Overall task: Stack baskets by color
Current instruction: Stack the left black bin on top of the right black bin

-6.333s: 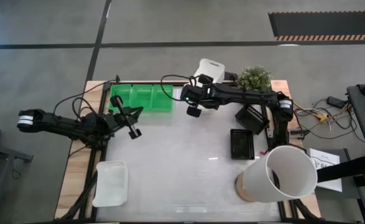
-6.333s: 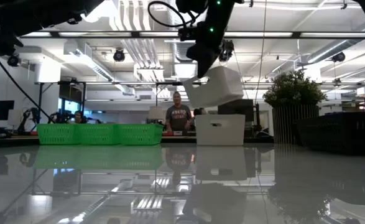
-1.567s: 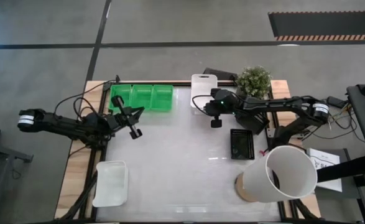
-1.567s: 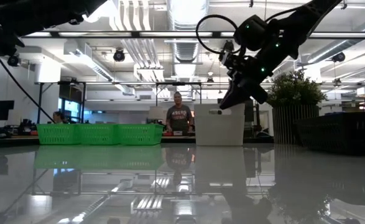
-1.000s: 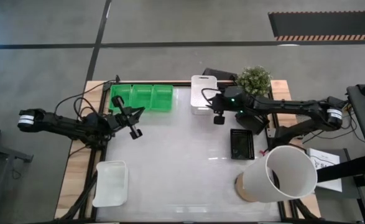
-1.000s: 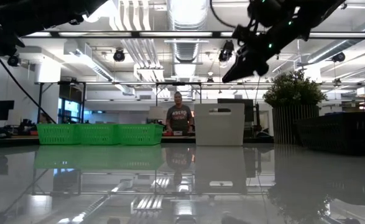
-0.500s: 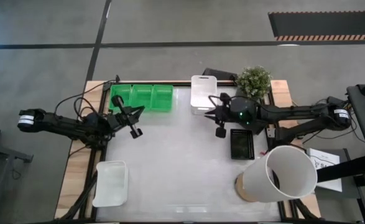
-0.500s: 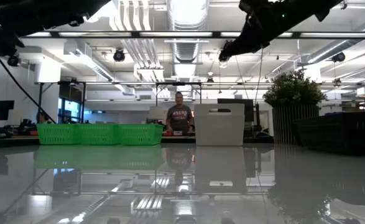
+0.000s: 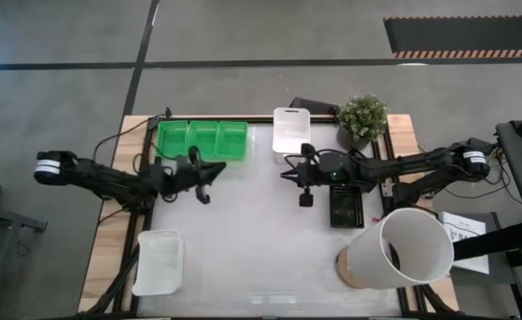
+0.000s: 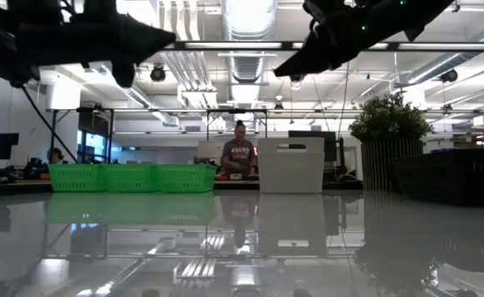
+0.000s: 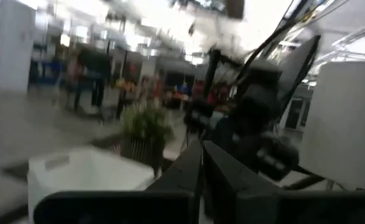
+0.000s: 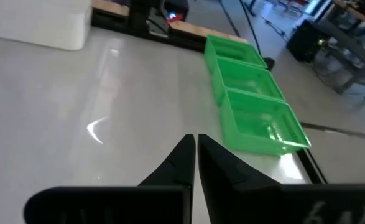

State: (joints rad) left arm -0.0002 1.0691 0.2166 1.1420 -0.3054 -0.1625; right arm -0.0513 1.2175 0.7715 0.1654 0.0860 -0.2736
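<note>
Three bright green baskets (image 9: 203,140) stand side by side at the far left, also seen in the right wrist view (image 12: 250,106). One white basket (image 9: 290,132) rests at the far middle and another (image 9: 158,261) at the near left. A black basket (image 9: 347,206) lies at the right. My left gripper (image 9: 218,166) is shut and empty, hovering just on the near side of the green row. My right gripper (image 9: 285,175) is shut and empty too. It hangs over the table's middle, on the near side of the far white basket, pointing toward the left gripper.
A large white cylinder (image 9: 403,249) stands at the near right corner and a potted plant (image 9: 363,114) at the far right. A second black basket (image 9: 364,171) sits partly under the right arm. Bare tabletop (image 9: 252,249) spreads across the middle and near side.
My right gripper has drawn away from the far white basket, swinging toward the table's near side, and its fingers have come together. My left gripper has reached toward the table's right, sunk a little and rolled about its own axis. No basket has moved in the last second.
</note>
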